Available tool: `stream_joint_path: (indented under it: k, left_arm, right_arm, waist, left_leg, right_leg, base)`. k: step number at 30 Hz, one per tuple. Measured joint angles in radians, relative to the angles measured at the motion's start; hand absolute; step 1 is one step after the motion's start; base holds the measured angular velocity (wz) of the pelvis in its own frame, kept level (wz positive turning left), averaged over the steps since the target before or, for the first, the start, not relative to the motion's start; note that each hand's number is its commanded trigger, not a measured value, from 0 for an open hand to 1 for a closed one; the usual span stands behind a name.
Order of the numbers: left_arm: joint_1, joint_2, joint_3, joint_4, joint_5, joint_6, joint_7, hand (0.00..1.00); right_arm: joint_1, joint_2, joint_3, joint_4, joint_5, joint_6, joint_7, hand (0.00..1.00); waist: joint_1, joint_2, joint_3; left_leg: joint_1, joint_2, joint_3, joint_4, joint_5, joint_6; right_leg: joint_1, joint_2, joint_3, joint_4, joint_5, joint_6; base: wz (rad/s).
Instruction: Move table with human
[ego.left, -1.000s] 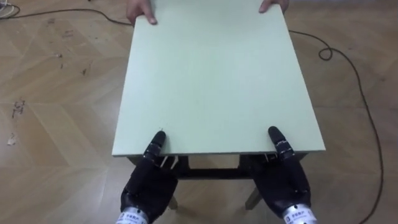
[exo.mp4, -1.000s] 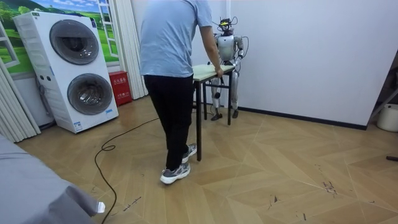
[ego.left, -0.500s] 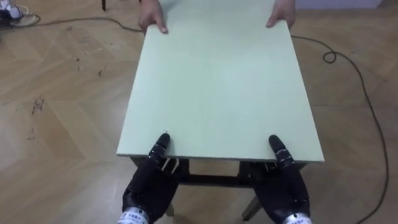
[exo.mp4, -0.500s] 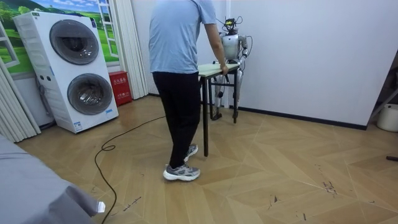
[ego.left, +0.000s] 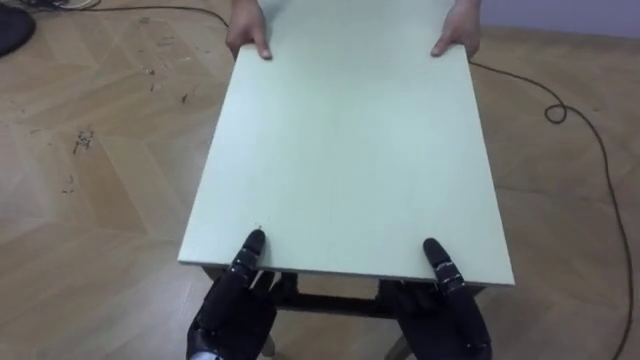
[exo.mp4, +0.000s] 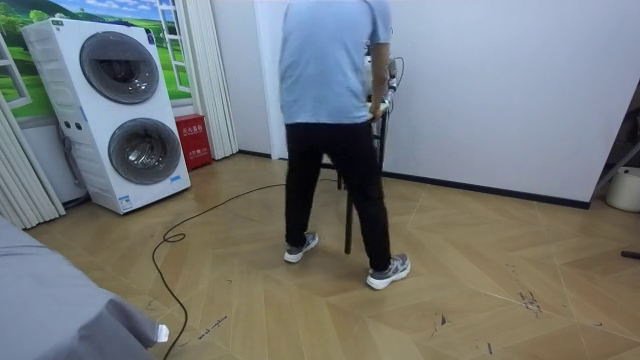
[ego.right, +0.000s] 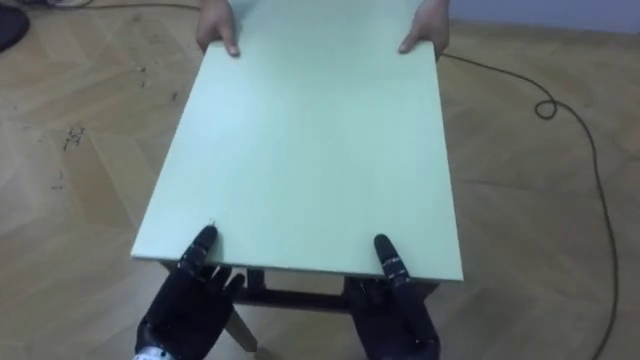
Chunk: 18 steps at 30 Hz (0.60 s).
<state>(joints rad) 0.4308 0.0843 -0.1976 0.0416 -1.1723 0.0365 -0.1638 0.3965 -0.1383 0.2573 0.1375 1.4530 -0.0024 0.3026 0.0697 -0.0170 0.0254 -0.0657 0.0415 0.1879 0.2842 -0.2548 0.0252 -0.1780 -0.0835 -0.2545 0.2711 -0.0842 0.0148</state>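
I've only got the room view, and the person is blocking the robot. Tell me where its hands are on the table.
Observer: The left hand grips the near edge of the table by its left corner, with the thumb on top and the rest underneath.
Operator: Now the right one.
Observer: The right hand grips the same edge near the right corner, the same way.
Operator: Give me the person's hold.
Observer: A person's hand holds the left edge toward the far end, and another hand holds the right edge toward the far end.
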Motion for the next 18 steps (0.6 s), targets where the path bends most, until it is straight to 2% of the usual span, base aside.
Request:
stream_joint_path:
  k: [3,6,11,13,16,18]
  left_arm:
    - [0.005,0.006,-0.005,0.0,-0.014,0.0,-0.008,1.0]
    - [0.025,0.011,-0.004,0.0,-0.014,0.0,-0.038,1.0]
    - [0.027,0.011,-0.004,0.007,-0.019,0.0,-0.043,1.0]
    - [0.028,0.014,-0.004,0.008,-0.027,0.0,-0.043,1.0]
    - [0.034,0.026,0.0,0.008,-0.041,0.0,-0.044,1.0]
    - [0.038,0.027,-0.003,0.008,-0.049,0.0,-0.044,1.0]
  right_arm:
    - [-0.005,-0.014,0.006,-0.003,-0.008,-0.015,0.003,1.0]
    - [-0.001,-0.022,0.008,-0.003,-0.015,-0.019,0.02,1.0]
    - [-0.005,-0.023,0.01,-0.003,-0.019,-0.02,0.02,1.0]
    - [-0.008,-0.027,0.018,-0.003,-0.018,-0.023,0.021,1.0]
    - [-0.011,-0.028,0.035,-0.003,-0.018,-0.033,0.022,1.0]
    - [-0.016,-0.028,0.036,0.006,-0.025,-0.031,0.031,1.0]
  waist:
    - [0.016,-0.007,-0.0013]
    - [0.021,-0.006,-0.0006]
    - [0.042,0.009,0.0068]
    - [0.047,0.016,0.0058]
    - [0.049,0.026,0.0022]
    - [0.047,0.03,0.0015]
  left_leg:
    - [-0.01,0.0,-0.013,-0.003,0.0,0.0]
    - [-0.01,-0.001,-0.043,-0.01,0.0,-0.001]
    - [-0.015,-0.001,-0.08,-0.014,0.007,-0.008]
    - [-0.027,-0.001,-0.094,-0.014,0.013,-0.011]
    - [-0.053,-0.002,-0.143,-0.015,0.03,-0.018]
    - [-0.067,-0.001,-0.156,-0.015,0.042,-0.022]
  right_leg:
    - [0.007,0.0,-0.014,-0.013,0.001,0.002]
    - [0.022,0.0,-0.03,-0.025,0.001,0.002]
    - [0.042,0.002,-0.053,-0.038,0.002,0.003]
    - [0.041,0.002,-0.065,-0.044,0.002,0.003]
    - [0.045,0.0,-0.104,-0.051,0.002,0.003]
    - [0.049,-0.004,-0.127,-0.051,0.0,0.004]
  base:
    - [0.14]
    - [0.28]
    - [0.22]
    - [0.27]
    - [0.48]
    - [0.52]
